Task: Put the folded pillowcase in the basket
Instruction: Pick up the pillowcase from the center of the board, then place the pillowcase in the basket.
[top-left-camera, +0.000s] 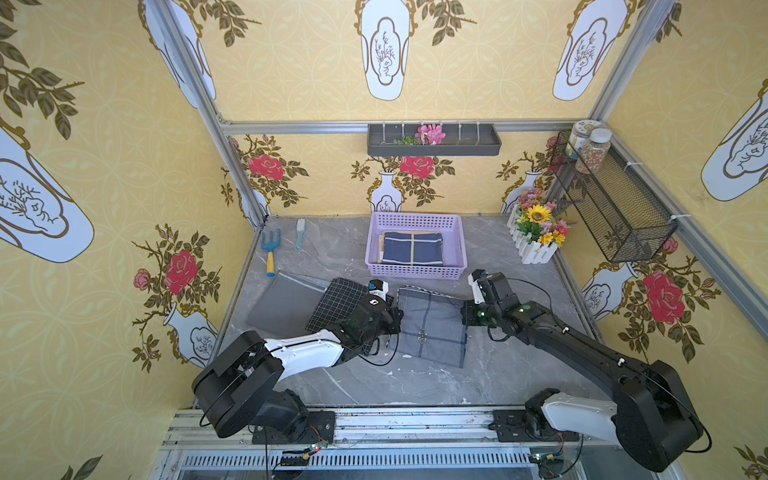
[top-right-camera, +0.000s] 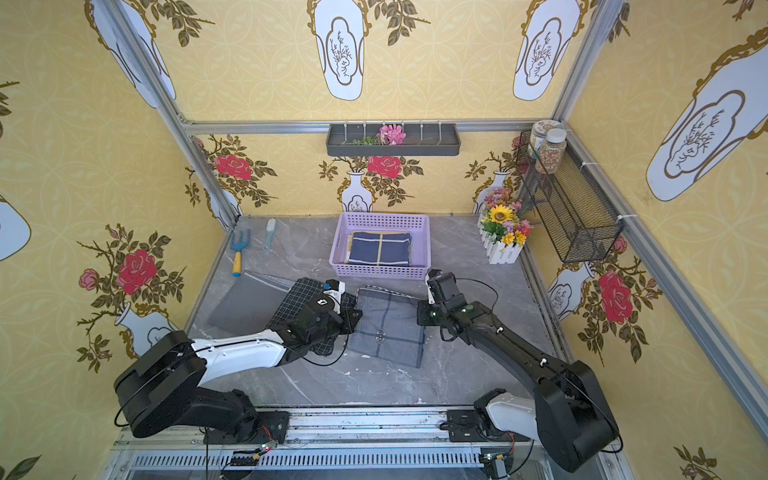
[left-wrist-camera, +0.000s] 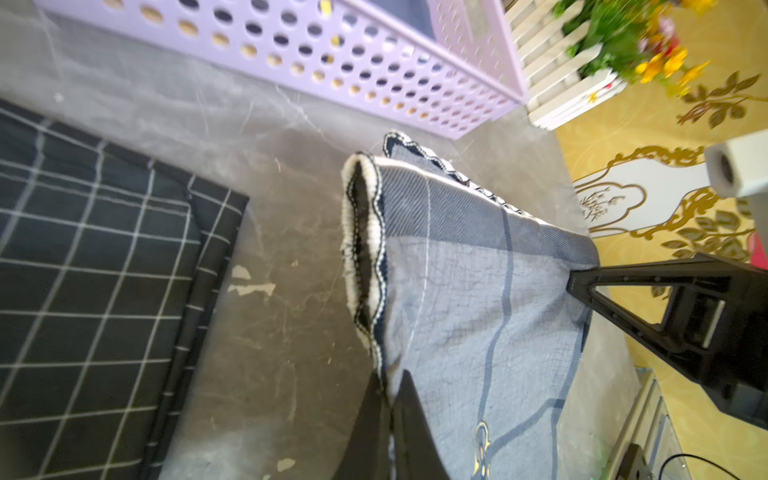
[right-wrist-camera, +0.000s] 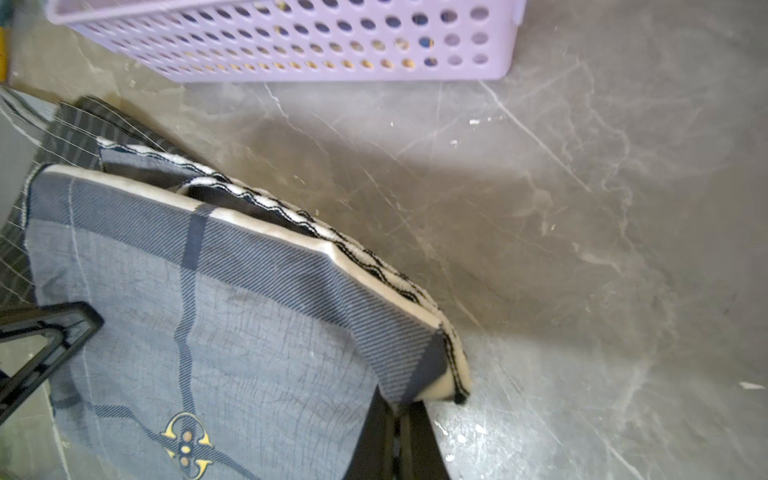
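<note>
A: Gripper state?
B: Left gripper (top-left-camera: 398, 321) has its jaws closed, pinching the pillowcase (top-left-camera: 432, 328) at its 9 o'clock edge. Right gripper (top-left-camera: 466, 319) is the same, clamped on the 3 o'clock edge. In both wrist views the fabric runs straight into closed jaws.
A: Where's the pillowcase?
B: Mid-table (top-left-camera: 374, 382). Folded, blue-grey plaid, gold emblem facing up. Not in the basket. The pinched edges look raised, but I can't tell if the middle is off the surface.
A: Neighbours?
B: Black checked cloth (top-left-camera: 340, 303) at its 9 o'clock, partly under the left arm. It overlaps a grey cloth (top-left-camera: 282, 303) further toward 9.
A: Basket?
B: Basket (top-left-camera: 415, 272) sits at 12 o'clock from the pillowcase, near it but apart, by the back wall. It holds a folded navy cloth (top-left-camera: 413, 249) with white stripes and one yellow stripe, lying flat, with a tan edge showing beneath it.
A: Other containers?
B: Flower box (top-left-camera: 536, 249) at 2 o'clock, a white picket box full of flowers, one of them a sunflower. Wire rack (top-left-camera: 615, 208) on the wall at 3 o'clock has two jars (top-left-camera: 594, 151) at its far end. Tray (top-left-camera: 457, 150) on the back wall at 12 holds a pink flower (top-left-camera: 430, 134) and some green leaves.
A: Loose items?
B: Hand rake (top-left-camera: 271, 249) and brush (top-left-camera: 300, 233) on the table at 10–11 o'clock.
</note>
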